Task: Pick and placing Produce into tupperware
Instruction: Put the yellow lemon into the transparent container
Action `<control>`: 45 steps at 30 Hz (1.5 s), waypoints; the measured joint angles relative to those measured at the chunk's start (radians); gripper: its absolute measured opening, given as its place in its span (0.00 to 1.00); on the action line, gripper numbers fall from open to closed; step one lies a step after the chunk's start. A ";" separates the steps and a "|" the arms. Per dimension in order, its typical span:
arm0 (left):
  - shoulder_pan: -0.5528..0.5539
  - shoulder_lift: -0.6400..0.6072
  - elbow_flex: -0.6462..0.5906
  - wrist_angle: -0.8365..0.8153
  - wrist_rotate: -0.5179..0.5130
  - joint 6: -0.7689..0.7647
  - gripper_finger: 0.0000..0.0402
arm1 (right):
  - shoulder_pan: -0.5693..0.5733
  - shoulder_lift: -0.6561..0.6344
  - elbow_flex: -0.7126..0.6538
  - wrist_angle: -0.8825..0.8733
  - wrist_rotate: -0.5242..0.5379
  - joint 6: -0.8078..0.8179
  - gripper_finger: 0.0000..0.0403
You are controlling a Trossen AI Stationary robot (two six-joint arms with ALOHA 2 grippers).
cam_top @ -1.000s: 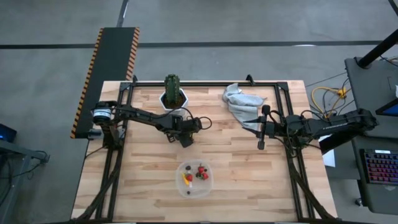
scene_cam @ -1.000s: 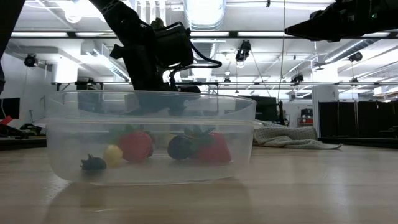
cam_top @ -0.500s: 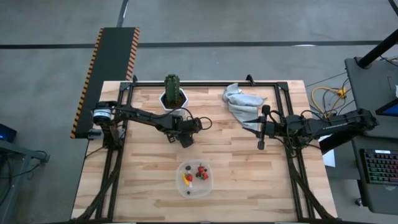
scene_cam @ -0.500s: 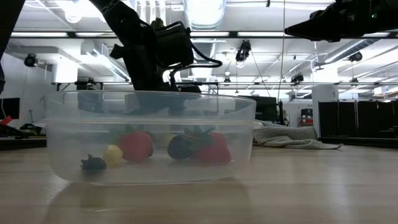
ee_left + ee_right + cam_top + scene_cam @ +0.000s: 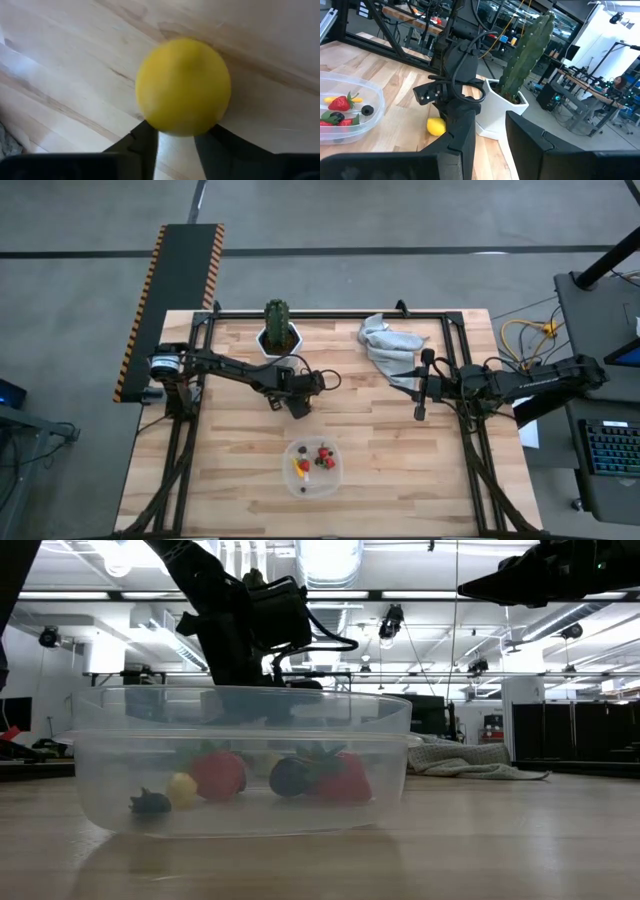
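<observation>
1. The left gripper point(image 5: 272, 402) is reaching down to the table point(image 5: 400, 440) just in front of the white pot point(image 5: 279, 341) that is holding the cactus point(image 5: 277, 316).
2. In the left wrist view a yellow lemon point(image 5: 183, 86) is sitting on the wood between that gripper's two dark fingers point(image 5: 145, 137), which are standing spread on either side of it; whether they are pressing on it I cannot tell.
3. The right wrist view is showing the same lemon point(image 5: 436, 126) lying on the table beside the base of the left arm's gripper, near the white pot point(image 5: 495, 115).
4. The clear container point(image 5: 313, 467) is sitting well apart from the lemon, toward the front edge of the table.
5. Inside the container, red strawberries point(image 5: 220, 773), a dark berry point(image 5: 290, 777), a small yellow piece point(image 5: 182, 788) and a dark bit point(image 5: 150, 803) are resting on the bottom.
6. The right gripper point(image 5: 420, 413) is hanging above the table on the right side, beside a crumpled grey cloth point(image 5: 390, 344), with nothing between its fingers point(image 5: 457, 135), which are standing somewhat apart.
</observation>
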 joint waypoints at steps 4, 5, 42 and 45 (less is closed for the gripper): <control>0.000 0.000 0.000 0.008 0.003 -0.003 0.20 | 0.000 0.000 0.000 0.000 0.000 0.000 0.25; 0.000 0.000 0.000 0.010 0.004 -0.003 0.19 | 0.000 0.000 0.000 0.000 0.000 0.000 0.25; -0.158 -0.160 0.088 -0.115 -0.288 -0.445 0.60 | 0.000 0.000 0.000 0.000 0.000 0.004 0.25; -0.151 -0.180 0.156 -0.185 -0.162 -0.634 0.60 | 0.000 0.000 0.000 0.002 0.000 0.005 0.25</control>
